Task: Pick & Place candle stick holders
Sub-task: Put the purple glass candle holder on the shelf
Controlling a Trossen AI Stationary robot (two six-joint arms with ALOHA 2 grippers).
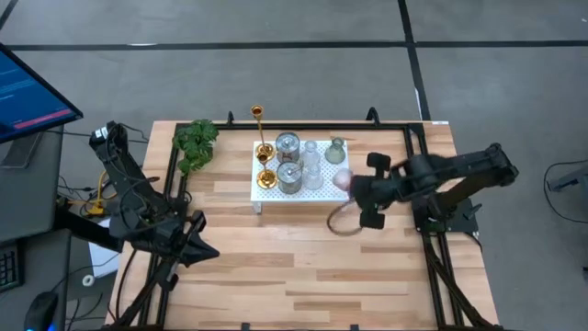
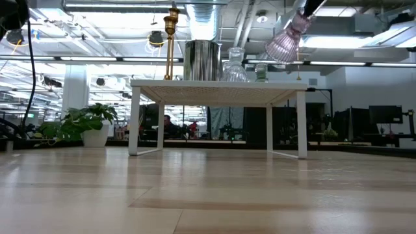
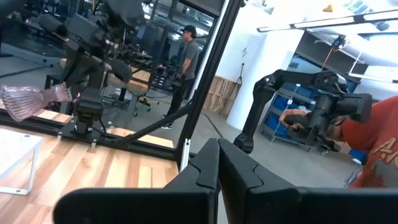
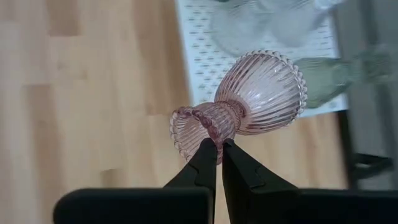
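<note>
Right end effector [image 4: 218,147] holds pinkish holder [image 4: 249,106] tilted aloft.

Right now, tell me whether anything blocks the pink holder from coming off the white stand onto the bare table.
Nothing visible does. The right gripper is shut on the pink holder, lifted and tilted at the white stand's right edge. The wood table in front is bare. The green holder stands behind it.

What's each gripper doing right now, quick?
Left gripper: shut, empty, parked at the table's left edge.
Right gripper: shut on the pink ribbed glass holder.
</note>
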